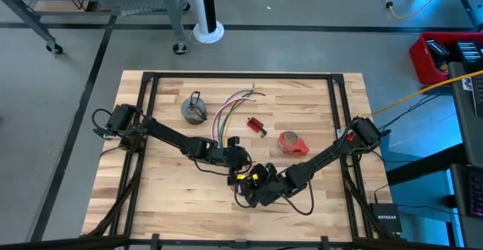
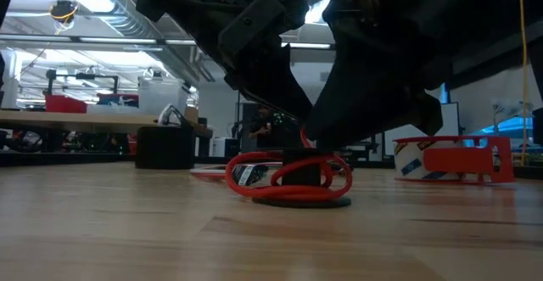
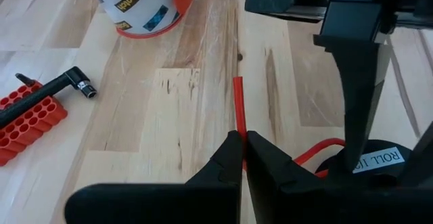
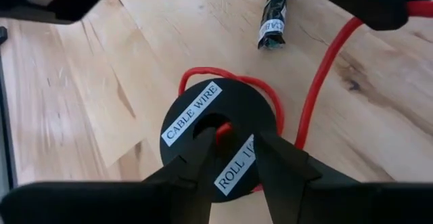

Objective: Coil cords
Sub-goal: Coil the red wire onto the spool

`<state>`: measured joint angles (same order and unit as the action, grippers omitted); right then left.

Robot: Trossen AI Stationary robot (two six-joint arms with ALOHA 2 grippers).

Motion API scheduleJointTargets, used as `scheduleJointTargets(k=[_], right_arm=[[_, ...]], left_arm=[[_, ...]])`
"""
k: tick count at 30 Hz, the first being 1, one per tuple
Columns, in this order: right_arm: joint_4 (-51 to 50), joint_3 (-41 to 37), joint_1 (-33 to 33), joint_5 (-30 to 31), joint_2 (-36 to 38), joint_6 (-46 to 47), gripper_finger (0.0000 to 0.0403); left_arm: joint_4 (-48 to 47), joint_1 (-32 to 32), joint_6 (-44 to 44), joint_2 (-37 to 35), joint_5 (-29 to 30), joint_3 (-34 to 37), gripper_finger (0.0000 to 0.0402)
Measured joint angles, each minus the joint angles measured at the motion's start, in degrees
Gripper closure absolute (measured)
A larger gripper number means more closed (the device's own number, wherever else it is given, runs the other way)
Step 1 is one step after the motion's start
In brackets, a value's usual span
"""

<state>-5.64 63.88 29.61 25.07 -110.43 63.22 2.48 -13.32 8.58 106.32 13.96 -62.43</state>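
Nearest, at the tabletop's (image 1: 166, 197) front, the right tool (image 4: 233, 149) has its fingers partly apart, held just above the black cable-wire spool (image 4: 220, 132). Clear of that spool, the left tool (image 3: 243, 153) is clamped on the red wire (image 3: 238, 105), whose loose end juts forward. Several loops ring the spool; more winding seems left. Beyond the spool lie the red tape roll (image 1: 292, 142), the uncoiled multicoloured wire bundle (image 1: 234, 108) and a solid grey cylinder (image 1: 195, 110).
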Motion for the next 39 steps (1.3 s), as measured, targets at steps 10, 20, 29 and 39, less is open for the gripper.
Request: scheduleJointTargets(k=[10, 20, 29, 39], right_arm=[[0.13, -0.02, 0.05, -0.18, -0.09, -0.43, 0.0375], [2.76, -0.02, 0.07, -1.65, -0.09, -1.95, 0.0389], [2.57, -0.02, 0.04, -2.48, -0.09, -1.97, 0.0396], [-0.28, -0.02, 0.04, -2.72, 0.02, 0.11, 0.04]], left_arm=[[-0.02, 0.04, -0.01, 0.0, -0.03, 0.0, 0.04], [-0.04, 0.04, -0.01, 0.0, -0.01, 0.0, 0.04], [-0.04, 0.04, -0.02, 0.0, 0.53, 0.0, 0.04], [-0.76, 0.04, -0.68, 0.0, 1.47, 0.0, 0.04]])
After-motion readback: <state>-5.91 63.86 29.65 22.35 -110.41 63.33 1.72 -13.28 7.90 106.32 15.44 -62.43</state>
